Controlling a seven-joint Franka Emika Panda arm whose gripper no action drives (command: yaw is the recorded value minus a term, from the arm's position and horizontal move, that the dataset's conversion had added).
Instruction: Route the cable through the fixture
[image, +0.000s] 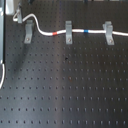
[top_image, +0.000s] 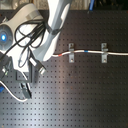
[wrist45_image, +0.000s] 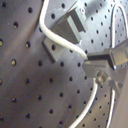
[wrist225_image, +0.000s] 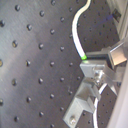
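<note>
Cable (image: 80, 32): laid lengthwise from 9 to 3 o'clock across the first exterior view, through two of three clips (red and blue bands between them).
Fixture (image: 28, 31): upright at 10 o'clock, cable passing by it.
Gripper (wrist45_image: 102, 65): holding the cable between its fingers.

Franka arm (top_image: 54, 22) reaching from the far edge toward the second exterior view's left; wrist bent downward, gripper (top_image: 22, 80) low over the board, fingers holding the cable.
</note>
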